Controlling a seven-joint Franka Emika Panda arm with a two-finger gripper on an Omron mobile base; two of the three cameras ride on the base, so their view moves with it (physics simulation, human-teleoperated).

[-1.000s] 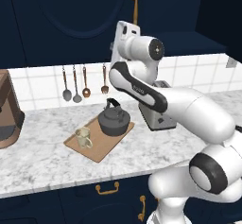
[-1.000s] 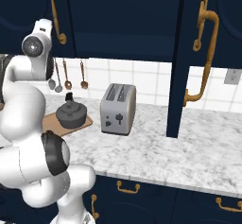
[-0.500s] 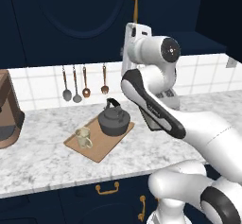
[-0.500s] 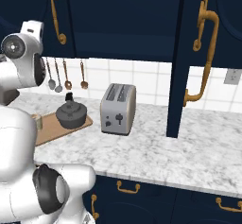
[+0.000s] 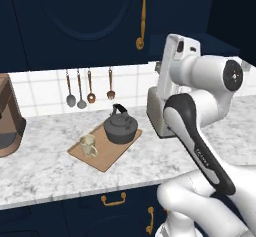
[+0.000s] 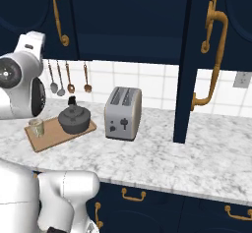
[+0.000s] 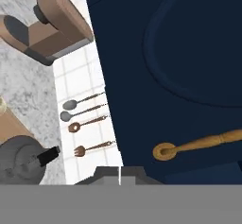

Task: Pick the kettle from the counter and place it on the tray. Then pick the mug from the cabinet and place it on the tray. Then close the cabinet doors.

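On the wooden tray [image 5: 110,158]: kettle [image 5: 120,127] parked at the far end, mug [image 5: 89,145] just beside it at the near end, both delivered, so two of three jobs look done. Left to go, judging by the right base view: closing up, with one cabinet door [image 6: 197,65] swung wide, edge-on over the counter [image 6: 206,158]. Other door [image 5: 75,21] seemingly shut, brass handle [image 5: 142,16] upright. Gripper raised near that shut door, tips hidden at the bottom of the hand view, so can't tell how wide the jaws stand or whether anything is held. Count: one kettle, one mug, one tray, one toaster [image 6: 123,113], four utensils [image 5: 89,87] hanging on the tiles, one brown coffee machine [image 5: 7,118].
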